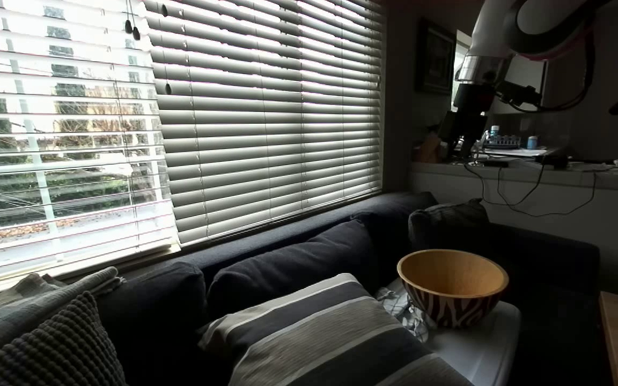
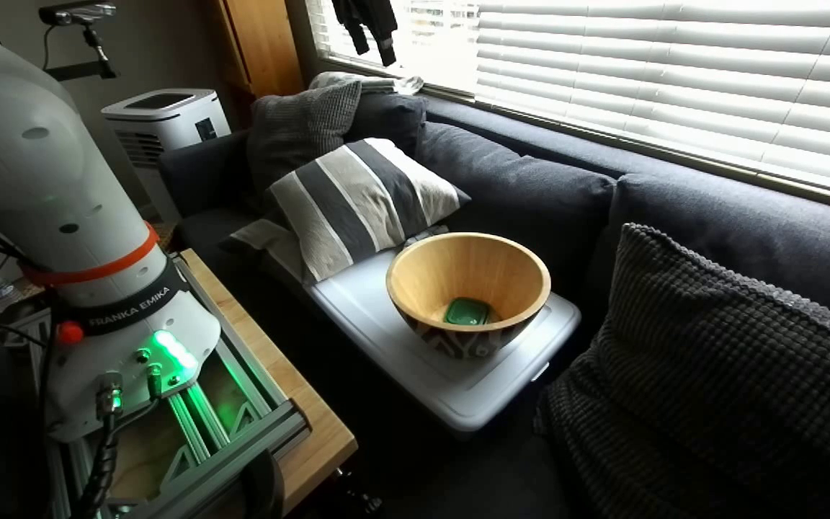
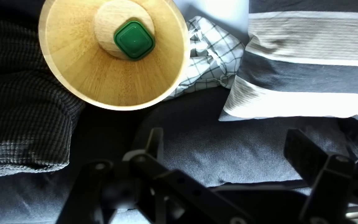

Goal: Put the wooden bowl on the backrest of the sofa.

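1. Tan wood, dark patterned outside: the wooden bowl (image 2: 458,274) stands upright on a pale bin lid (image 2: 361,299). Same in both exterior views.
2. Inside it, on the bowl's floor and off-centre: a green square container (image 3: 134,40).
3. The gripper (image 3: 224,139): fingers (image 3: 305,155) spread wide apart, navy back cushions (image 3: 204,155) showing in the gap. That's off the wrist view; in an exterior view it's too dark to check.
4. Bowl vs gripper, wrist view: bowl lies past the fingertips, up and to the left of the gap, nearer the finger on the left of that picture. Rim and fingers apart.
5. From where I'm standing, the gripper hangs higher than the bowl, dark in front of the counter (image 1: 545,179) in an exterior view. Depth hard to judge.
6. The backrest (image 2: 552,146) runs along below the window blinds (image 1: 277,107), behind the navy back cushions. Bowl is in front of it and lower.
7. Neighbours: striped cushion (image 2: 364,198) near the bowl on one side, dark ribbed cushion (image 3: 26,124) on the other. Checked cloth (image 3: 213,62) bunched between bowl and striped cushion; can't tell if it touches the bowl.
8. White robot arm (image 2: 62,166) stands on a wood-edged bench (image 2: 318,448), across from the bowl.
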Motion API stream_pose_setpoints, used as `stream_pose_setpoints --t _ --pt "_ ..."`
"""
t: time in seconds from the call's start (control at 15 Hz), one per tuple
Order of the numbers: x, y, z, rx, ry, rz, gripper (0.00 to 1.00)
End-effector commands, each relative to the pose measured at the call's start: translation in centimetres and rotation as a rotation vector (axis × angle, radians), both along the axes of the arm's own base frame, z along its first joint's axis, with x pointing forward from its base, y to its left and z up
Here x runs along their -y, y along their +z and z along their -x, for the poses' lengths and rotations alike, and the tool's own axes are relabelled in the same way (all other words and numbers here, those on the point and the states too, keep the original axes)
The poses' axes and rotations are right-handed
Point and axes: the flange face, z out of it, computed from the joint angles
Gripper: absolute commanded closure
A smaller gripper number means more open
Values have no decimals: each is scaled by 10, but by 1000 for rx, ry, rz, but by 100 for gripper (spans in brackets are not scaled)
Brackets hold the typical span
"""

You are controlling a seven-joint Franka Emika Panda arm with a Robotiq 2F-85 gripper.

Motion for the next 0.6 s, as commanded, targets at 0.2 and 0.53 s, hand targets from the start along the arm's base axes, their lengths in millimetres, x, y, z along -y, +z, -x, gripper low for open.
stream_pose_setpoints --t 0.2,0.53 --pt "-17 -40 -39 -8 -59 36 0" --pt "-34 -121 -84 -52 -83 44 0"
